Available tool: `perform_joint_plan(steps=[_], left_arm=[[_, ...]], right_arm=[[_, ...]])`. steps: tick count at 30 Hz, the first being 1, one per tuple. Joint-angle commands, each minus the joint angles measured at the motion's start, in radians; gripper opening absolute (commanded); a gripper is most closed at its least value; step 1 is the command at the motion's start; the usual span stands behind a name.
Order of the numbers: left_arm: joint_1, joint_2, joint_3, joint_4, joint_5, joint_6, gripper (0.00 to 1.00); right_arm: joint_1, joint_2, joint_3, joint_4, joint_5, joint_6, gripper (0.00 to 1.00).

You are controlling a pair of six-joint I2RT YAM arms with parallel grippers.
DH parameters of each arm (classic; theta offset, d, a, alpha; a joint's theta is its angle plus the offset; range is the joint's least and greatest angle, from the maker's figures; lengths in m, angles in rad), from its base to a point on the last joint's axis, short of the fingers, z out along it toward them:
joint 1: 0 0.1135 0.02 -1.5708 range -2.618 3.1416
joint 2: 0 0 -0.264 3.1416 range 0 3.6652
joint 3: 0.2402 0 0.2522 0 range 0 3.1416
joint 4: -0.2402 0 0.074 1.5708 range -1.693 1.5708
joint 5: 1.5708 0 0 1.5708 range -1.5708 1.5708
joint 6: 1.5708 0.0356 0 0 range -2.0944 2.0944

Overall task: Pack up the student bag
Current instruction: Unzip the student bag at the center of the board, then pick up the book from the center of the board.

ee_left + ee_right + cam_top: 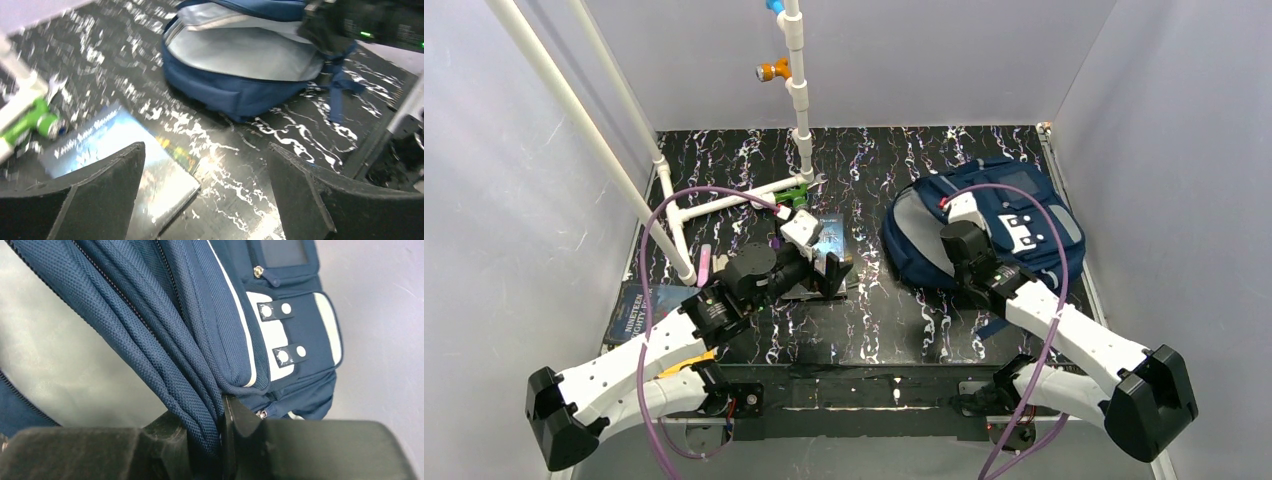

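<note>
My left gripper hangs wide open over the book, holding nothing; my right gripper pinches the flap of the bag, which lies far right on the table, mouth agape; risk: thin fabric slips out, flap drops, mouth closes before the book goes in.

Both arms share 1 build. The left arm and the right arm wear smooth white shells. The left shell is dotted with small dark screw holes and hides part of a yellow thing beneath it. Bulky black joint housings cap the outer corners. 1 purple cable runs along each arm. Each wrist carries a white camera block. The left gripper has 2 matte black, wedge-shaped fingers with rough edges. The right gripper is black too.
</note>
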Motion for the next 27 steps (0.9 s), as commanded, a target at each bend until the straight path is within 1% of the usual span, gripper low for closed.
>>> perform_joint_plan(steps=[1,4,5,7,9,11,14,16,18,21,22,24,25,27], left_arm=[[0.0,0.04,-0.013,-0.123,-0.265,-0.205,0.9],[0.007,0.061,-0.021,-0.187,-0.332,-0.32,0.94],[0.013,0.058,-0.028,-0.2,-0.35,-0.37,0.95],[0.036,0.044,-0.048,-0.225,-0.368,-0.469,0.97],[0.073,0.025,-0.067,-0.256,-0.354,-0.573,0.98],[0.127,0.007,-0.085,-0.282,-0.305,-0.648,0.98],[0.237,-0.003,-0.121,-0.293,-0.185,-0.764,0.98],[0.303,-0.008,-0.152,-0.273,-0.096,-0.816,0.98],[0.341,-0.012,-0.17,-0.262,-0.061,-0.826,0.98],[0.357,-0.005,-0.16,-0.314,-0.102,-0.829,0.98],[0.367,0.003,-0.161,-0.311,-0.093,-0.813,0.98],[0.381,0.029,-0.162,-0.291,-0.052,-0.762,0.98],[0.388,0.044,-0.154,-0.305,-0.048,-0.746,0.98],[0.401,0.066,-0.148,-0.331,-0.065,-0.727,0.98]], right_arm=[[0.008,-0.068,-0.026,0.194,-0.332,-0.154,0.01],[0.008,-0.146,-0.061,0.226,-0.604,-0.276,0.01],[0.008,-0.172,-0.078,0.255,-0.662,-0.31,0.01],[0.008,-0.201,-0.088,0.259,-0.728,-0.365,0.01],[0.007,-0.196,-0.079,0.227,-0.741,-0.403,0.01],[0.008,-0.174,-0.065,0.196,-0.685,-0.402,0.01],[0.008,-0.152,-0.058,0.172,-0.577,-0.367,0.01],[0.007,-0.156,-0.059,0.167,-0.584,-0.355,0.01],[0.008,-0.169,-0.062,0.163,-0.598,-0.341,0.01],[0.008,-0.188,-0.069,0.16,-0.524,-0.314,0.01],[0.008,-0.189,-0.068,0.143,-0.479,-0.312,0.01],[0.007,-0.179,-0.056,0.09,-0.326,-0.3,0.01],[0.008,-0.169,-0.045,0.055,-0.254,-0.304,0.01],[0.008,-0.153,-0.027,-0.012,-0.169,-0.32,0.01]])
